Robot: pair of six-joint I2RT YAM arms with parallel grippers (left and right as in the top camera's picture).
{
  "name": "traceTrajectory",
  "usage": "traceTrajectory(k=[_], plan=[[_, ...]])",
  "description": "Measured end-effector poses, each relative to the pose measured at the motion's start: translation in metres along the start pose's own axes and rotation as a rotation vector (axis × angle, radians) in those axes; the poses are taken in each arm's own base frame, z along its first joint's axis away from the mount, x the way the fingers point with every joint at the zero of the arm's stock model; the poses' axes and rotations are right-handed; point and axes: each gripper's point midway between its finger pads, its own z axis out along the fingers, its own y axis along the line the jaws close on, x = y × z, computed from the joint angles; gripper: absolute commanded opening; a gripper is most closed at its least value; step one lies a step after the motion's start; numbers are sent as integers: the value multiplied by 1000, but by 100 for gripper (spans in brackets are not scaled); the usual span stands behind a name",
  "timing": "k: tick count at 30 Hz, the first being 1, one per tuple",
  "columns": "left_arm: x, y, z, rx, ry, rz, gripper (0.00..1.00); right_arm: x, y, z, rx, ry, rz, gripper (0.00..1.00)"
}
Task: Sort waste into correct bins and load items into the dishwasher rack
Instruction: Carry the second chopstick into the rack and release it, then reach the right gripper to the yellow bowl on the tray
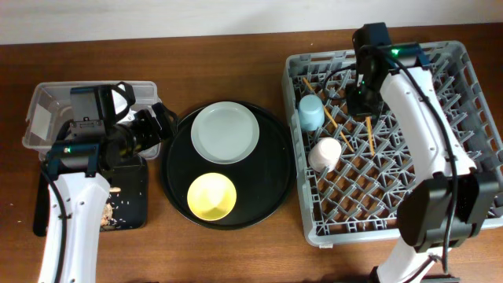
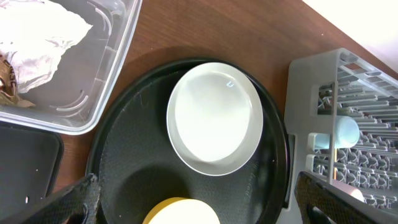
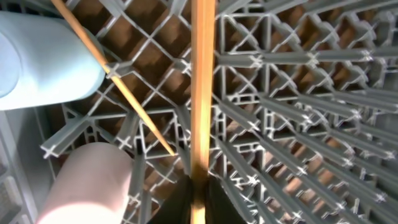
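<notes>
Overhead: noted right claw (image 1: 364,104) clamped on chopstick (image 3: 203,93) over rack (image 1: 448,86), rear left. Logged blue cup (image 1: 311,112) and pink cup (image 1: 324,153) lying inside rack, left side. Found left claw (image 1: 161,124) spread wide, left of rack, beside plate (image 1: 225,131).

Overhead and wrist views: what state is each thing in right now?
Plate: upright, empty, on round tray.
Yellow bowl: upright, empty, same tray.
Blue cup: on its side in rack.
Pink cup: on its side in rack.
Napkin: crumpled, in tub.
Food scraps: scattered on flat tray.
Left end effector: open, empty.
Right end effector: shut on chopstick.
</notes>
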Motion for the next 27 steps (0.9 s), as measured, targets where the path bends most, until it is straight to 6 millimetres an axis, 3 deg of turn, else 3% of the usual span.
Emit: traceTrajectory(k=[2, 4, 9, 11, 15, 20, 25, 27], plan=[[0, 0, 0, 0, 0, 0, 99, 2, 3, 7, -7, 12, -12, 24], [0, 0, 0, 0, 0, 0, 99, 3, 4, 11, -10, 23, -25, 48], [0, 0, 0, 0, 0, 0, 99, 8, 8, 13, -28, 46, -35, 50], [0, 0, 0, 0, 0, 0, 99, 21, 20, 11, -106, 99, -41, 50], [0, 0, 0, 0, 0, 0, 99, 48, 70, -7, -416, 207, -70, 52], [0, 0, 0, 0, 0, 0, 99, 69, 130, -44, -750, 243, -219, 56], [0, 0, 0, 0, 0, 0, 99, 103, 201, -80, -924, 232, -530, 54], [0, 0, 0, 0, 0, 0, 99, 114, 220, -86, -937, 218, -631, 54]])
